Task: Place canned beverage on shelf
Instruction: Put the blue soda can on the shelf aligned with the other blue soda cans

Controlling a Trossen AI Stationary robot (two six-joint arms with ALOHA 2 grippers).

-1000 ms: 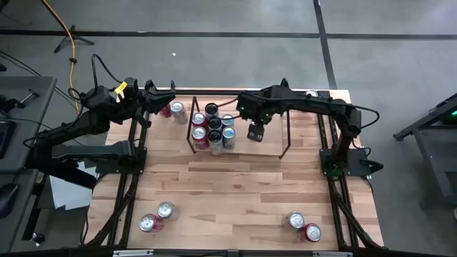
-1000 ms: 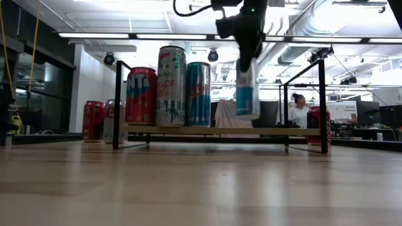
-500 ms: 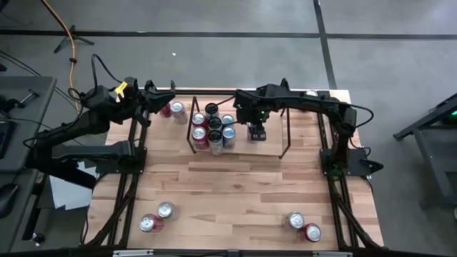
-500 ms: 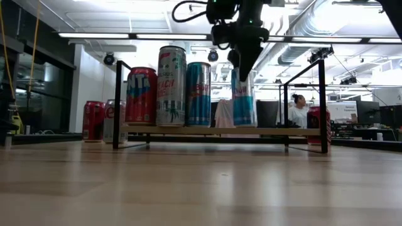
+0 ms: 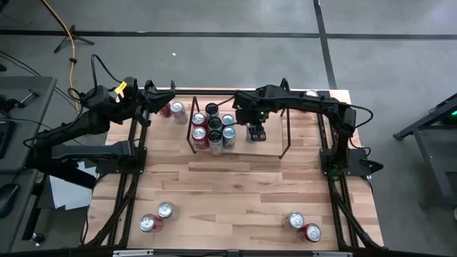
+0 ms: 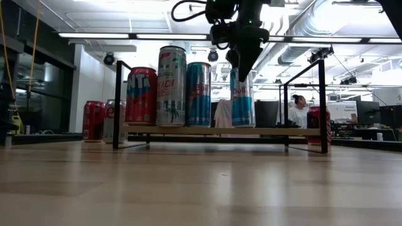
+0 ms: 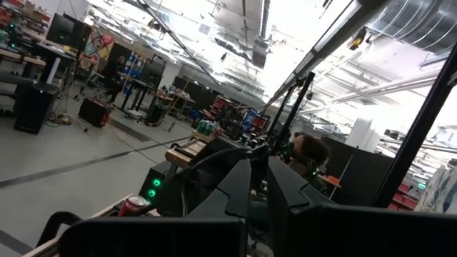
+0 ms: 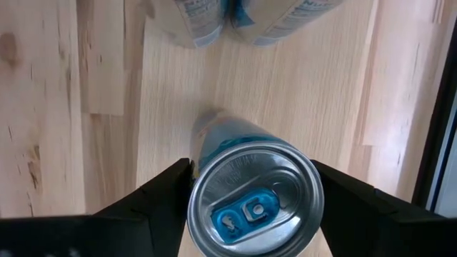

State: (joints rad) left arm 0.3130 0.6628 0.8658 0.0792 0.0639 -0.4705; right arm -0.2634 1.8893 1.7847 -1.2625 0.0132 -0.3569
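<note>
Right gripper [image 6: 242,59] stood over blue can [image 6: 242,100], just set on shelf [image 6: 276,131] top; jaws flanked it, seemingly loosening. Next: open fully, lift clear. Left gripper [image 5: 153,94] idle at table's far-left corner, jaws together.

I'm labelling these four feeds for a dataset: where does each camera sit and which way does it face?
High: overhead, straight down on the table, both arms.
Low: table height, level across at the shelf; right gripper enters from above.
Left wrist: faces the room; shut left gripper.
Right wrist: looks down on the blue can between its fingers.
Shared: high, low and right wrist show that can.
</note>
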